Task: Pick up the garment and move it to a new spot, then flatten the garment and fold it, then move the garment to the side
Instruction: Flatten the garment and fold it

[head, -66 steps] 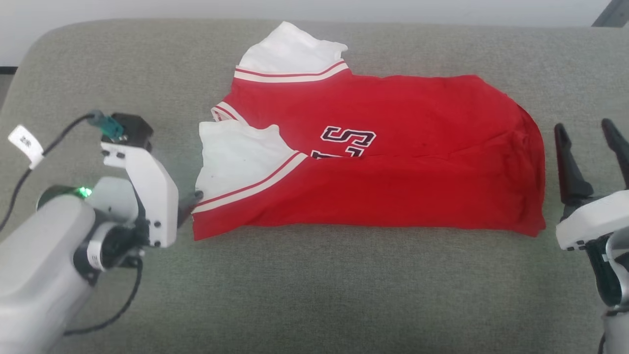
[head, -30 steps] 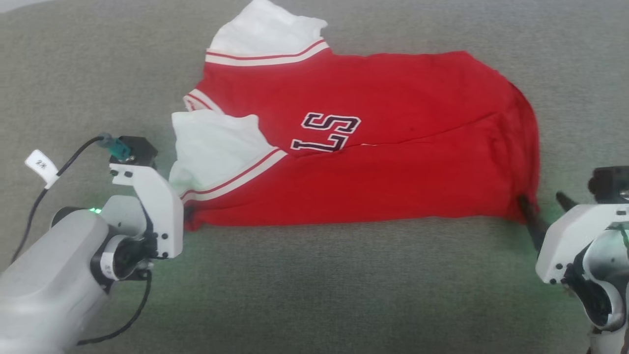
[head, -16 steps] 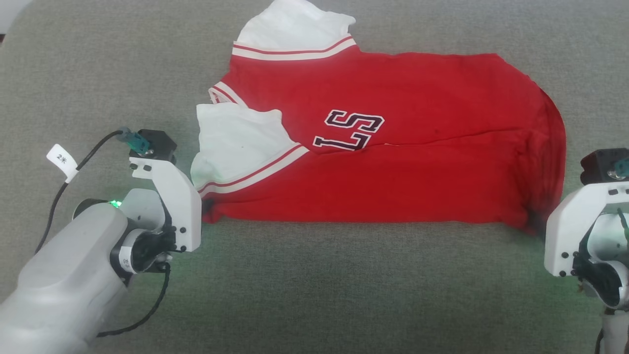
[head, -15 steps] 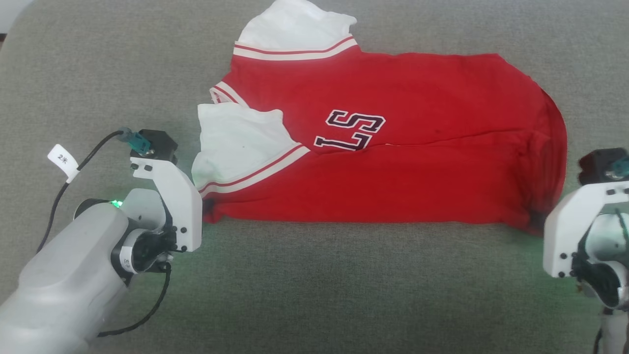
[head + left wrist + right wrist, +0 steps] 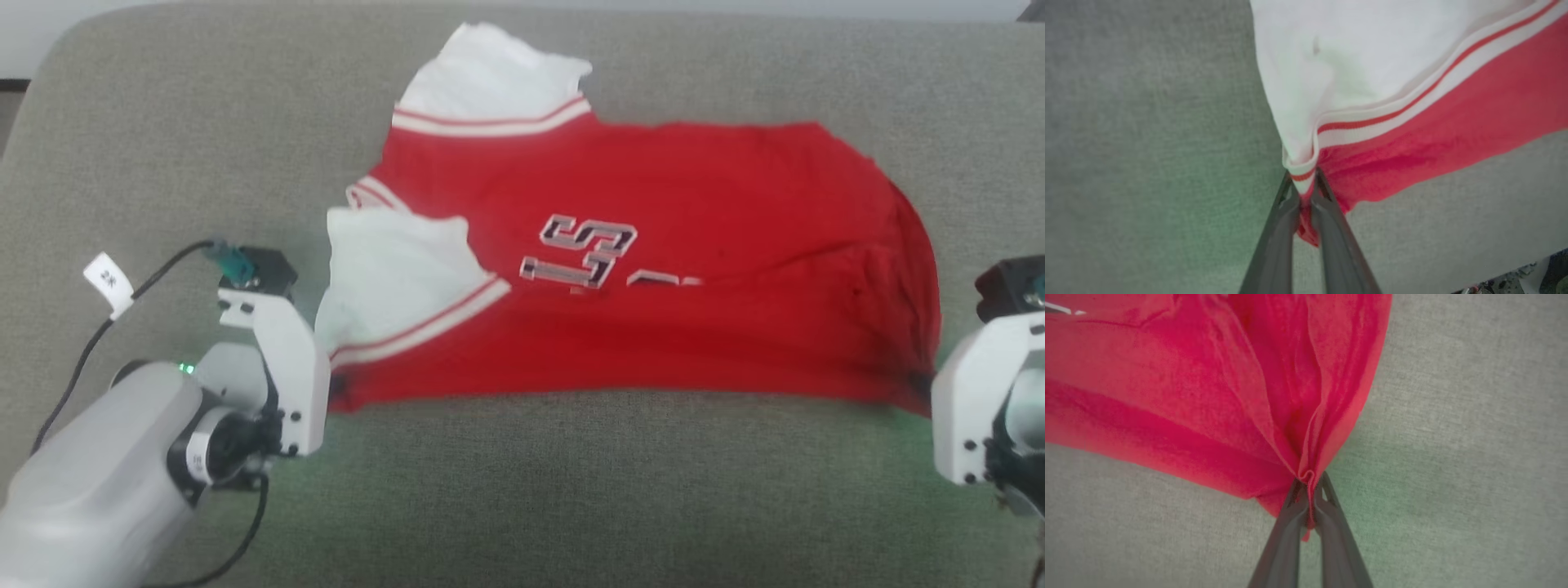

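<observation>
The garment [image 5: 653,327], a red T-shirt with white sleeves and striped trim, lies folded lengthwise on the grey cushion [image 5: 522,490], its near edge lifted a little. My left gripper [image 5: 1303,185] is shut on the garment [image 5: 1412,122] at its near left corner, where the striped sleeve seam meets the red body. My right gripper [image 5: 1309,486] is shut on the garment [image 5: 1167,396] at its near right corner, the red cloth bunched into pleats between the fingers. In the head view the left gripper [image 5: 333,390] and the right gripper [image 5: 921,384] are mostly hidden behind their white wrists.
The grey cushion stretches well beyond the shirt at the front and left, with its rounded back edge [image 5: 204,16] at the top of the head view. A black cable with a white tag [image 5: 108,282] trails from my left wrist.
Both grippers have closed on the near corners of the shirt, the right one coming in from the open position beside it. The near edge now rises slightly; the head camera has shifted.
</observation>
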You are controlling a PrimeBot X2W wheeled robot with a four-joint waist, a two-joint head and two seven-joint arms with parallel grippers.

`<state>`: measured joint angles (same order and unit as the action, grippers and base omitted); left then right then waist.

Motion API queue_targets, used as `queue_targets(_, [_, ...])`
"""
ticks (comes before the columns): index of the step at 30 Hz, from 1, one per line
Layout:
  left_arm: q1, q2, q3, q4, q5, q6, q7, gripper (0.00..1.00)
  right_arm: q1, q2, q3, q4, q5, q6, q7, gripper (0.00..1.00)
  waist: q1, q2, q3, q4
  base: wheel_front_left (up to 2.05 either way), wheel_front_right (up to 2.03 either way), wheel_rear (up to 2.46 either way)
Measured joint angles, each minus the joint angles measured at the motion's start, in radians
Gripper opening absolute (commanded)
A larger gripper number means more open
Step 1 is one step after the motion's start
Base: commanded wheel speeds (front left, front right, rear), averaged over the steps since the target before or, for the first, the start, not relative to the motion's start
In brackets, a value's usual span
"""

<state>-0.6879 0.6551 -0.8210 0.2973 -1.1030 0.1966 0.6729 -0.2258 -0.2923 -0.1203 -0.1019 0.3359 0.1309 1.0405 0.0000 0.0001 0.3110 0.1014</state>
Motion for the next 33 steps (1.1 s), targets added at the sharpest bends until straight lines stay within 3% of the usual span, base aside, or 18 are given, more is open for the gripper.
queue_targets(10, [0.125, 0.100, -0.016, -0.239, -0.017, 0.137, 0.074, 0.00, 0.149, -0.026, -0.038, -0.112, 0.061, 0.000, 0.110, 0.00, 0.0000, 0.0000, -0.028, -0.002, 0.00, 0.00, 0.00])
queue_targets(14, [0.174, 0.115, -0.020, -0.281, -0.023, 0.168, 0.067, 0.00, 0.202, 0.003, -0.059, -0.114, 0.061, 0.000, 0.101, 0.00, 0.0000, 0.0000, -0.027, -0.006, 0.00, 0.00, 0.00])
queue_targets(18, [0.195, 0.106, -0.019, -0.267, -0.030, 0.170, 0.050, 0.02, 0.217, 0.020, -0.063, -0.074, 0.022, 0.000, 0.065, 0.00, 0.0000, 0.0000, -0.025, -0.014, 0.00, 0.00, 0.00])
queue_targets(19, [0.194, 0.105, -0.019, -0.263, -0.029, 0.164, 0.044, 0.27, 0.214, 0.030, -0.065, -0.061, 0.016, 0.000, 0.049, 0.00, 0.0000, 0.0000, -0.025, -0.016, 0.00, 0.00, 0.00])
queue_targets(20, [0.194, 0.103, -0.013, -0.254, -0.030, 0.161, 0.031, 0.82, 0.208, 0.043, -0.067, -0.050, 0.014, 0.000, 0.035, 0.00, 0.0000, 0.0000, -0.025, -0.019, 0.00, 0.00, 0.00])
queue_targets(21, [0.195, 0.099, -0.006, -0.246, -0.035, 0.161, 0.029, 1.00, 0.202, 0.050, -0.066, -0.039, 0.014, 0.000, 0.026, 0.27, 0.0000, 0.0000, -0.026, -0.021, 0.00, 0.00, 0.00])
queue_targets(23, [0.192, 0.103, -0.003, -0.245, -0.036, 0.160, 0.030, 1.00, 0.193, 0.056, -0.060, -0.022, 0.013, 0.000, 0.007, 1.00, 0.0000, 0.0000, -0.029, -0.026, 0.00, 0.00, 0.00])
queue_targets(33, [0.092, 0.218, 0.052, -0.356, -0.009, 0.202, 0.084, 1.00, 0.143, 0.063, -0.069, -0.059, 0.013, 0.000, -0.091, 1.00, 0.0000, 0.0000, -0.061, -0.066, 0.00, 0.00, 0.00])
